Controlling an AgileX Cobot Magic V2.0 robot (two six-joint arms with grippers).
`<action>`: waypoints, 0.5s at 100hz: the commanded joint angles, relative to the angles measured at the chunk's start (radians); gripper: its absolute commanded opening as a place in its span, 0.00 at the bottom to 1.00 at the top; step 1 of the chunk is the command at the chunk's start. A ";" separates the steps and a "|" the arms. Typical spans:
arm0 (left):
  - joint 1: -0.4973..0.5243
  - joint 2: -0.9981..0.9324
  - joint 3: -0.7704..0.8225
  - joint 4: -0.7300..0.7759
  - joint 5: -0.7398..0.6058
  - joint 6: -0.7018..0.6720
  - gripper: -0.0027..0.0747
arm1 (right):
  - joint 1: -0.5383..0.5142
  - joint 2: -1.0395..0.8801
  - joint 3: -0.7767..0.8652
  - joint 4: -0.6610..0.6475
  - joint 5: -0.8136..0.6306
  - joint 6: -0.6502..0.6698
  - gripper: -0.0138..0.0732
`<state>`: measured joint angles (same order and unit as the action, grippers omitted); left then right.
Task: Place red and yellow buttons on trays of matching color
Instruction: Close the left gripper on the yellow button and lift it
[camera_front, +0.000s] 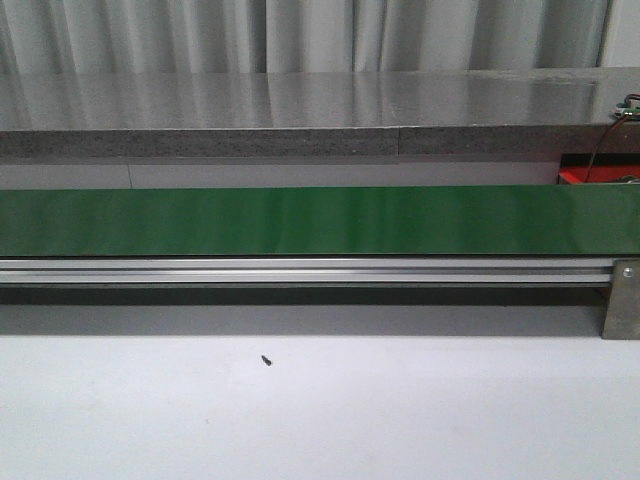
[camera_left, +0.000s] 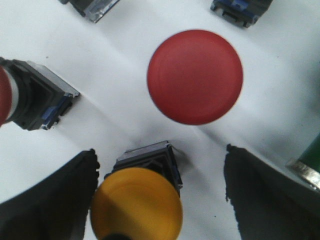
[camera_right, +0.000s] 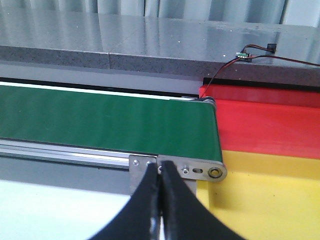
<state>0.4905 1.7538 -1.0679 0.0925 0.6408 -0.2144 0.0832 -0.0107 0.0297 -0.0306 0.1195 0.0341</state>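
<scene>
Sitting between the spread fingers of the left gripper (camera_left: 160, 200), the yellow button (camera_left: 136, 204) lies on the white table (camera_left: 280, 75), looking rigid and light with a smooth domed cap; its squared black body seems the surer hold. A red button (camera_left: 195, 76) lies near, others crowding around. Beyond the conveyor belt (camera_right: 105, 120), red tray (camera_right: 270, 120) and yellow tray (camera_right: 265, 195) lie open; the right gripper (camera_right: 161, 200) is pressed together.

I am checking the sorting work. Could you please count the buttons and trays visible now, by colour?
Red buttons: 2, one seen from above, one cut by the frame edge
Yellow buttons: 1
Button bodies with colour out of view: 2
Red trays: 1
Yellow trays: 1
Total: 5 buttons, 2 trays
</scene>
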 joint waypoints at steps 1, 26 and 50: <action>-0.004 -0.040 -0.030 0.007 -0.010 -0.002 0.56 | 0.001 -0.018 -0.019 -0.007 -0.084 -0.002 0.08; -0.004 -0.040 -0.030 0.009 0.021 -0.002 0.29 | 0.001 -0.018 -0.019 -0.007 -0.084 -0.002 0.08; -0.004 -0.049 -0.030 0.013 0.052 -0.002 0.10 | 0.001 -0.018 -0.019 -0.007 -0.084 -0.002 0.08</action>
<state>0.4905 1.7538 -1.0679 0.0970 0.6819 -0.2144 0.0832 -0.0107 0.0297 -0.0306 0.1195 0.0341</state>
